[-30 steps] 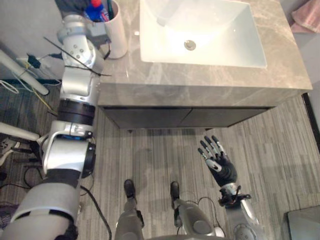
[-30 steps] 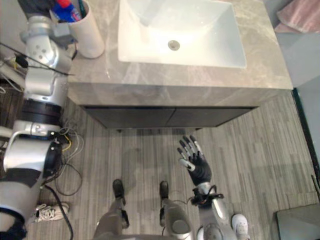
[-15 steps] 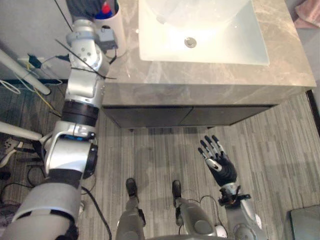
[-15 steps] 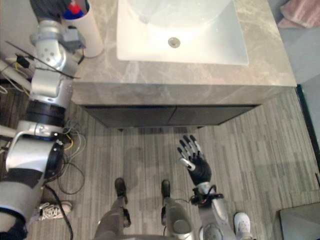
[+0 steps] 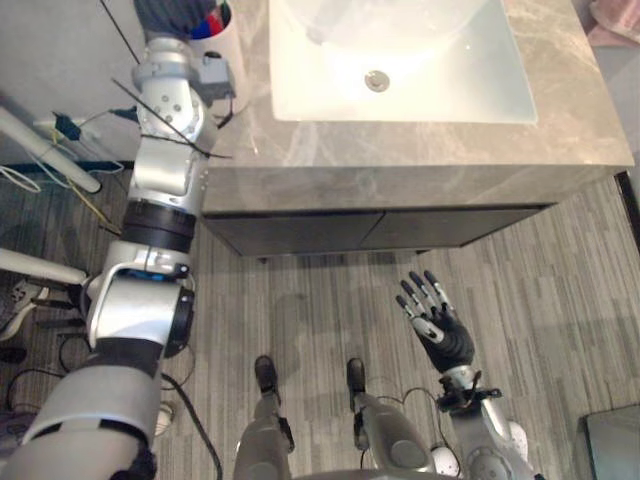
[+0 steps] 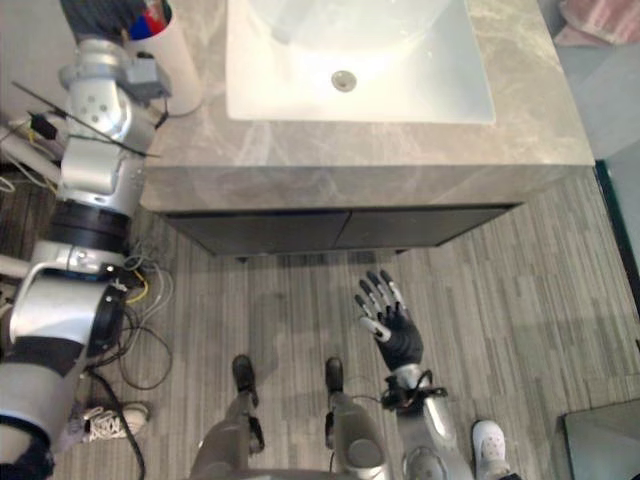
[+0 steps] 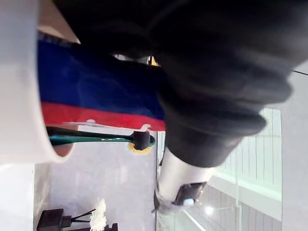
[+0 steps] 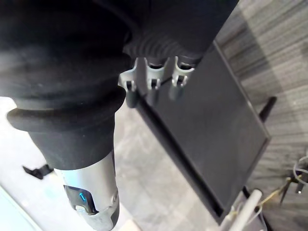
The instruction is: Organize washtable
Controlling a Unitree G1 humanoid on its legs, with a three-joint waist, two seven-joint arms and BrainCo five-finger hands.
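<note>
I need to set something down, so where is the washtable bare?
The countertop strip between the sink and the front edge is bare, and so is the strip right of the sink. The rear left corner is crowded: the white cup stands there with the left hand over it.

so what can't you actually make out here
Left hand: whether it holds anything; cut by the top edge in the eye views, behind its own cover in the wrist view.
Cup contents: a blue-red thing and green handle, ends hidden by cup wall and cover.
Sink: far side cut by the top edge.
Pink cloth: mostly beyond the corner.
</note>
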